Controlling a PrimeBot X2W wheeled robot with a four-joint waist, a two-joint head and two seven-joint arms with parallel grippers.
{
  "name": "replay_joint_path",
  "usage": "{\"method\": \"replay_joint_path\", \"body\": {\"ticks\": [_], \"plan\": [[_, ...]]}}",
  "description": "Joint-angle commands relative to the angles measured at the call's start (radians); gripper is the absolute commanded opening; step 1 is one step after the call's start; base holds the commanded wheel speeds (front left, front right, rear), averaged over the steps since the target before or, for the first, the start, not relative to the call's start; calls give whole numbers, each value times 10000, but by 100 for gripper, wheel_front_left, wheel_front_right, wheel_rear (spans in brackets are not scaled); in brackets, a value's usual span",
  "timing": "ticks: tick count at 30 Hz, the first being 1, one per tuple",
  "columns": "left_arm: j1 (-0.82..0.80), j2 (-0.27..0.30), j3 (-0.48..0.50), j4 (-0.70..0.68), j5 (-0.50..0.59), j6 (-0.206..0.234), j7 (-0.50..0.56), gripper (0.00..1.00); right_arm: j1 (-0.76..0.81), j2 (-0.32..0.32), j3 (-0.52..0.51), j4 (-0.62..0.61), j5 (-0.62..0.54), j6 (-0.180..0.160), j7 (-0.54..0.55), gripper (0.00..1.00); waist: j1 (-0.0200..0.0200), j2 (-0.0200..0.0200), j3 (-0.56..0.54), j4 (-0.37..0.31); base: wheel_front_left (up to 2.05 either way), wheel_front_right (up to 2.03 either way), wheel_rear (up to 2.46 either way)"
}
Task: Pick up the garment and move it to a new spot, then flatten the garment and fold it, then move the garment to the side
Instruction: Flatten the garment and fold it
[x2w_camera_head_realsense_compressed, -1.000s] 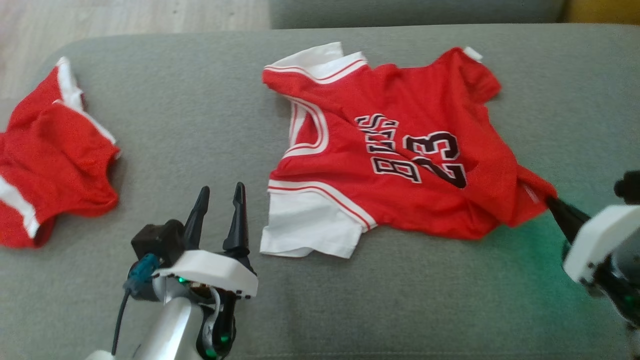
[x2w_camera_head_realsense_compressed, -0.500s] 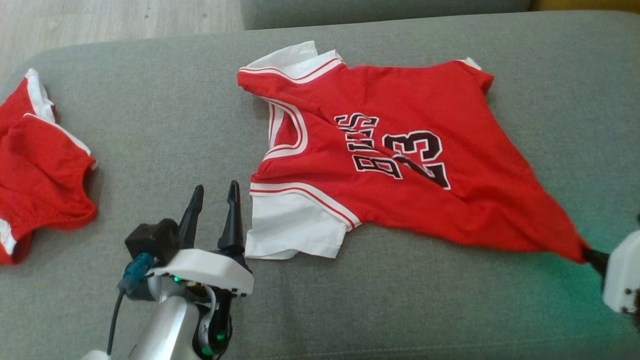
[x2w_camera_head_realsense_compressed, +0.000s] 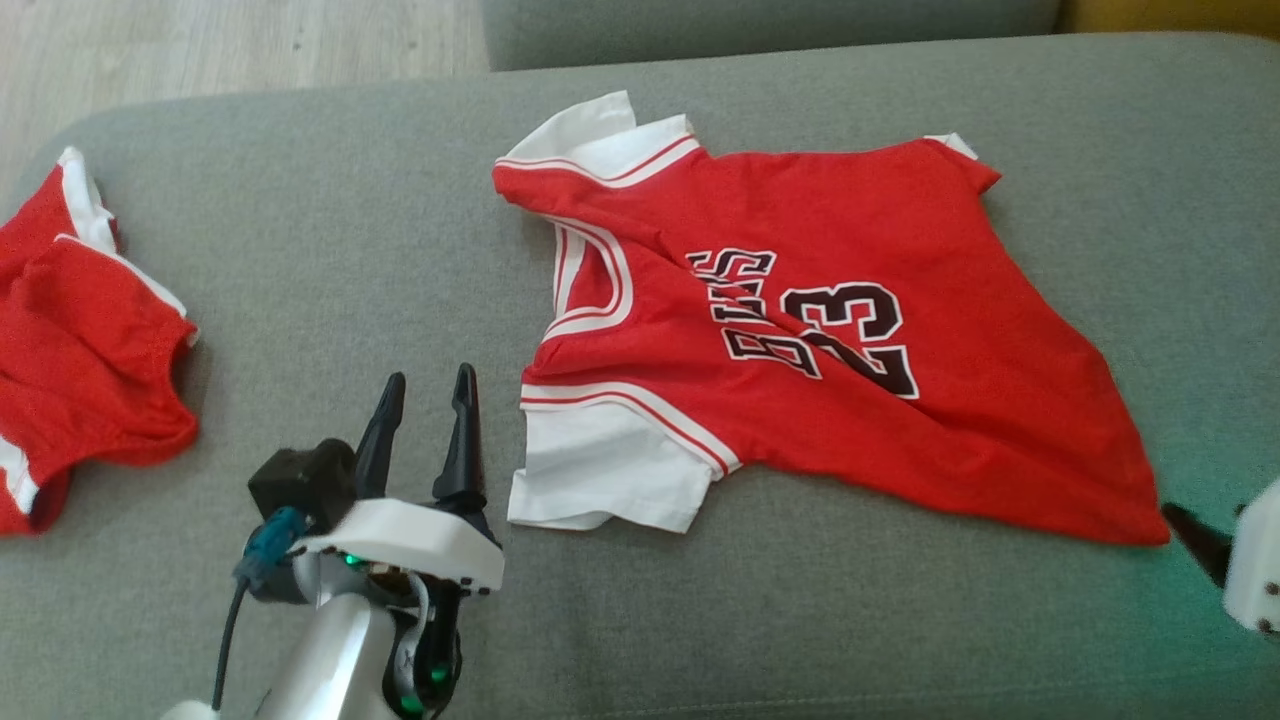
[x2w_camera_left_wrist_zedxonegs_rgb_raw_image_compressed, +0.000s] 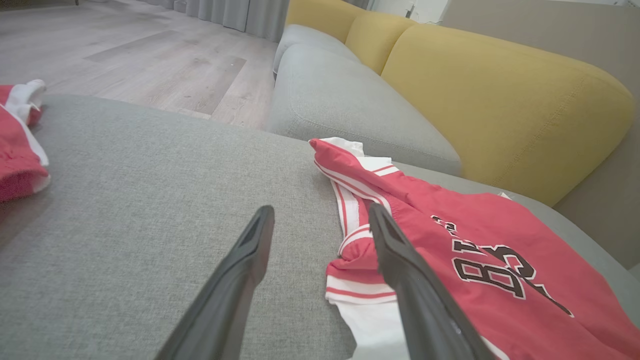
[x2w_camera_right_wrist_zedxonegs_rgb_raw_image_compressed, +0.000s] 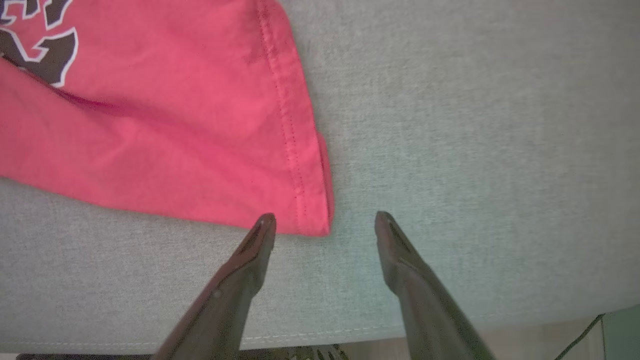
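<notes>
Lying face up on the grey sofa seat (x2w_camera_head_realsense_compressed: 300, 250), the red jersey (x2w_camera_head_realsense_compressed: 830, 330) is spread across the middle and right of the cushion. Its neck hole is to the left and its hem to the right, with the number and lettering showing. It is mostly flat, though a crease runs slantwise through the print and the far sleeve (x2w_camera_head_realsense_compressed: 600, 140) looks a little bunched.

The right gripper (x2w_camera_right_wrist_zedxonegs_rgb_raw_image_compressed: 325, 216) sits at the near right, its jaws parted wide and holding nothing. The hem corner (x2w_camera_right_wrist_zedxonegs_rgb_raw_image_compressed: 310, 210) lies just in front of the gap between them. That corner comes to a drawn-out point, which to my eye fits a spreading pull toward the near right.

The left gripper (x2w_camera_head_realsense_compressed: 430, 374) sits just left of the near sleeve (x2w_camera_head_realsense_compressed: 600, 470), jaws apart and empty too. It is likely placed there to take that sleeve and stretch the cloth the other way. I'd judge the flattening partway done and the folding not yet begun. A second red garment (x2w_camera_head_realsense_compressed: 90, 340) lies crumpled at the left edge, well apart.
</notes>
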Motion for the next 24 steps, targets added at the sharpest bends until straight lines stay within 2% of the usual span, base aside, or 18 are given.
{"method": "replay_joint_path", "body": {"ticks": [1,5,7,11,14,18,19,20,24], "plan": [[-200,62,393,-262,102,-40,-78,100,23,-318,-84,-497,-138,67,-167,100,0,0,-74,-42,0,0,0],[-199,76,435,-132,216,-130,-78,100,-58,80,-659,-1237,-296,67,-1150,100,0,0,-224,-158,0,0,0],[-308,174,419,21,219,-248,-47,100,-359,666,-993,-2027,-395,67,-2574,100,0,0,-323,-298,0,0,0],[-826,465,381,163,84,-508,662,100,-648,1716,-947,-2502,-565,67,-4808,100,0,0,-308,-460,0,0,0],[-1677,891,516,528,-460,-832,2382,100,-640,2406,-681,-2167,-635,67,-6404,100,0,0,-286,-608,0,0,0],[-2532,1286,602,1106,-1209,-1112,4731,100,-574,2671,-493,-1625,-1028,67,-7643,100,0,0,-271,-775,0,0,0],[-2532,1286,602,1106,-1209,-1112,4731,100,-574,2671,-493,-1625,-1028,67,-7643,100,0,0,-271,-775,0,0,0],[-2917,1407,610,1414,-1646,-1240,5968,100,-610,2783,-491,-1289,-969,67,-8160,100,0,0,-263,-834,0,0,0],[-3705,1730,387,2066,-2169,-1678,7732,100,-745,2818,-225,-642,-939,67,-8870,100,0,0,-184,-1058,0,0,0]]}}
